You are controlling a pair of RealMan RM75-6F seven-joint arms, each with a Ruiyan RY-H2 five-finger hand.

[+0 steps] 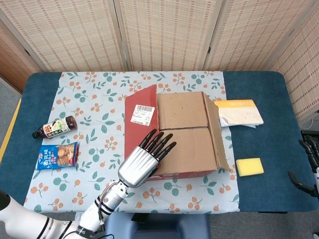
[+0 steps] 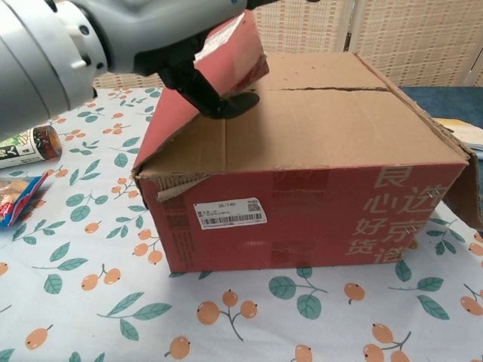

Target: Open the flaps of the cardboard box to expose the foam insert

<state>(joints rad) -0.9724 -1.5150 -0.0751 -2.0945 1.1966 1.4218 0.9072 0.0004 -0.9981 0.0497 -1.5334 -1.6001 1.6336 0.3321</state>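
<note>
Reaching over the near edge of the cardboard box, the left hand has its dark fingers spread and extended, holding nothing; in the chest view a fingertip lies under the raised red flap, which stands tilted up along the left side of the box. The box sits in the middle of the floral tablecloth, its inner brown flaps lying flat and closed with a seam running between them, so whatever is inside stays hidden. A white shipping label shows on the lifted red flap, and another barcode sticker is on the red front wall. At the far right edge of the head view, the right hand hangs off the table's side; only part of it shows, and I cannot tell how its fingers are set. A yellow sponge lies on the blue table cover right of the box. To the left, a blue snack packet and a dark bottle lie on the cloth. Beyond the sponge, a white and orange booklet touches the box's right flap. Woven screens stand behind the table.
</note>
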